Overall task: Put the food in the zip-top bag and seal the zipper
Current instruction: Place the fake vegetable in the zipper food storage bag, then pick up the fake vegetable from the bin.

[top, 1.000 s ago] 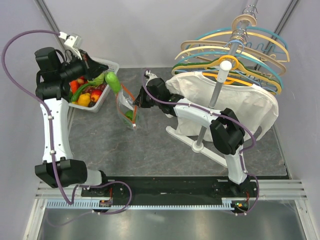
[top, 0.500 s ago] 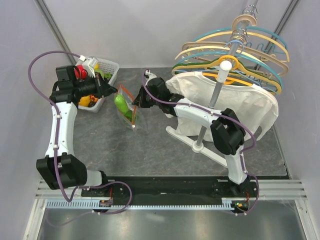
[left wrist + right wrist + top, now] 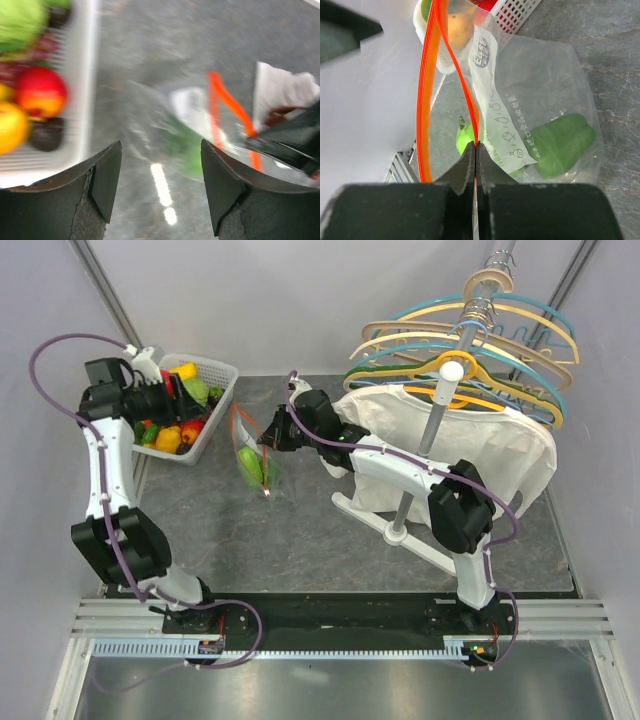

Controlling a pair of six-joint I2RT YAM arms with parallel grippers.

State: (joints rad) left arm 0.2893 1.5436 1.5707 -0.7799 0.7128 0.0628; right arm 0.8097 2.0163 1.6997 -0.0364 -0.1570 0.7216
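The zip-top bag (image 3: 256,462) hangs upright over the table, its mouth gaping. My right gripper (image 3: 268,437) is shut on one lip of the orange zipper (image 3: 427,100), pinching it at the fingertips (image 3: 476,146). Two green food pieces lie inside the bag: a long one (image 3: 562,142) and a smaller one (image 3: 466,137). My left gripper (image 3: 185,405) is open and empty over the white basket (image 3: 225,375). In the blurred left wrist view the left gripper (image 3: 160,185) faces the bag (image 3: 187,145). More food fills the basket, including a red fruit (image 3: 40,92).
A coat rack with several coloured hangers (image 3: 470,340) and a white garment (image 3: 450,445) stands at the right, its base (image 3: 392,532) on the table. The basket sits at the far left against the wall.
The left gripper brought the long green piece to the bag, let it go inside, opened, and drew back left over the basket. The right gripper kept holding the bag.
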